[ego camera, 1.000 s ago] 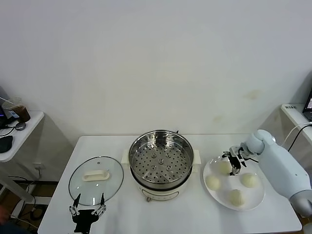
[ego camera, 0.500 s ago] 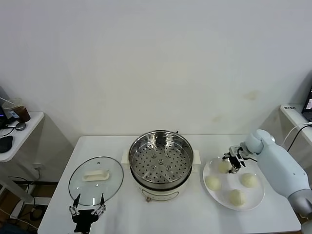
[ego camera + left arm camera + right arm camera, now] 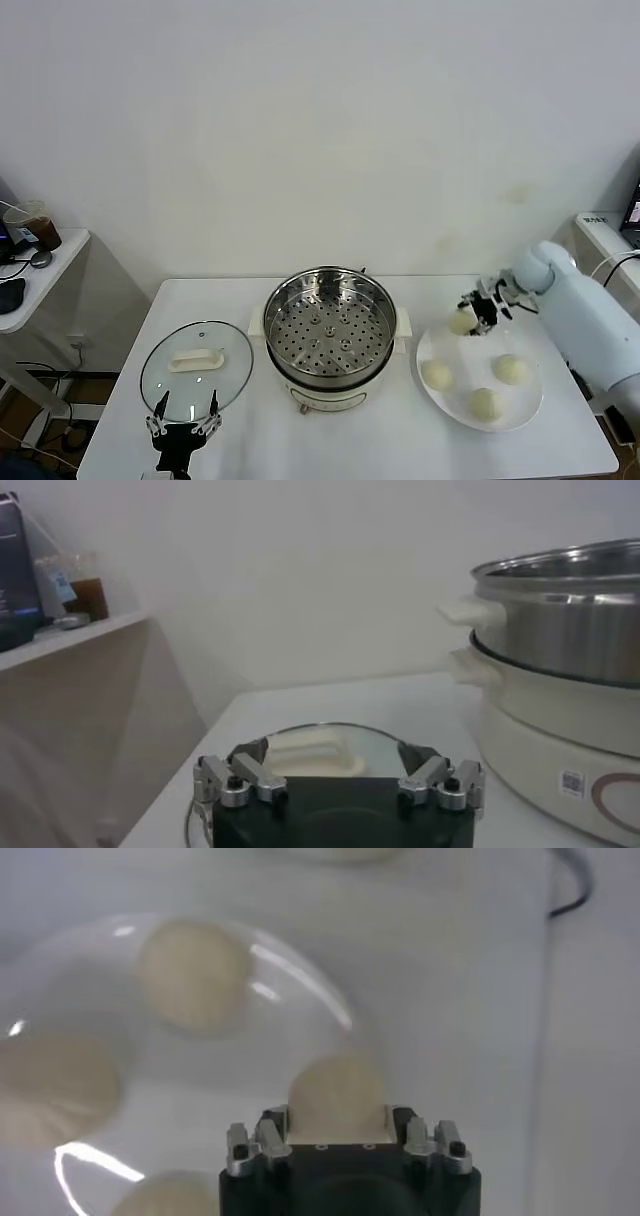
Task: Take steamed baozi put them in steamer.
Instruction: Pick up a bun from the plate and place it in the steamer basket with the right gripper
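Head camera looks forward and down from well above onto the white table (image 3: pixel 255 440), taking in the steamer (image 3: pixel 330 335), glass lid (image 3: pixel 196 368) and plate (image 3: pixel 480 378). Left wrist camera sits low, near table level, facing lid (image 3: pixel 320 752) and steamer wall (image 3: pixel 565 620) close up. Right wrist camera looks steeply down, close over the plate (image 3: pixel 300 978), shared with the head view.

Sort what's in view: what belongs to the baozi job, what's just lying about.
Job: baozi held in right gripper; three baozi on the plate; steamer.
Lying about: glass lid; left gripper, open and idle near the lid; cup on side shelf.
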You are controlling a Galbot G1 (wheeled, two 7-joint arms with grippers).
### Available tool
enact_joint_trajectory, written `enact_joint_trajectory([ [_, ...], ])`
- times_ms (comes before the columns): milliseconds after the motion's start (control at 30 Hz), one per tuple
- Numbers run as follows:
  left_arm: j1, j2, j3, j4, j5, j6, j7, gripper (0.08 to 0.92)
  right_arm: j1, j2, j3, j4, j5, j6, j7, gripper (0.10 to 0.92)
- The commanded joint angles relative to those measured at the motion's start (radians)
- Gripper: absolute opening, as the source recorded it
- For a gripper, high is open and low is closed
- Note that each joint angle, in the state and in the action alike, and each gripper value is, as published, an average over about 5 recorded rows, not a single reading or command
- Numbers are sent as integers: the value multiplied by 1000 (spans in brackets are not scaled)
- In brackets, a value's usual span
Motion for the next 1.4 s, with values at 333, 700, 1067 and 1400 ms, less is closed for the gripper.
enact_joint_trajectory([
  [333,5,-5,-8,-30,-1,-1,-7,823,500,319,-405,-225,438,541,-67,618],
  [700,-2,-13,-16,-31,-9,-1,-9,823,452,356,-474,24,186,683,-60,629],
  [1067,1,-19,-17,-34,-11,0,-8,823,363,434,-457,-12,-9,684,-43,628],
  [1400,4,-18,-22,-32,-16,1,-7,823,309,481,-426,-80,-73,684,-52,628],
])
